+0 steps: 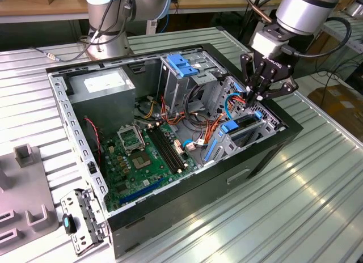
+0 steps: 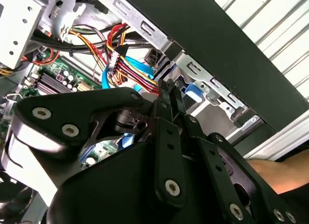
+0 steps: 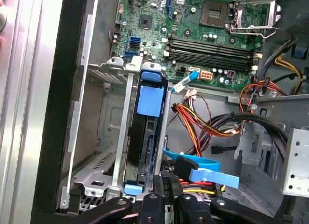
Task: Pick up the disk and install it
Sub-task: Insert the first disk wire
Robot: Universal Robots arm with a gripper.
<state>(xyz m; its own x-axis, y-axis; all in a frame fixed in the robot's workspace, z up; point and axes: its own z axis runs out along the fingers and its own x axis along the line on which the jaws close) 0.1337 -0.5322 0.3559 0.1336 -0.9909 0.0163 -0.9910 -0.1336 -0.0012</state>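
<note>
The gripper [image 1: 260, 96] hangs over the computer case's [image 1: 238, 178] front corner, jaws pinched almost together, probably on something thin, while the disk [image 3: 146, 147] sits edge-on in its bay bracket directly below the fingertips [image 3: 166, 183], blue tab [image 3: 150, 100] up.

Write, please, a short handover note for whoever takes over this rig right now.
Claw: shut, low over the drive bay at the open case's edge on the exterior view's right; whether it grips anything is unclear.
Disk: standing on edge in that bay, in its blue carrier, right by the claw.
Done: disk is in the bay.
Left: full seating cannot be confirmed; claw is not yet clear of the case.
</note>
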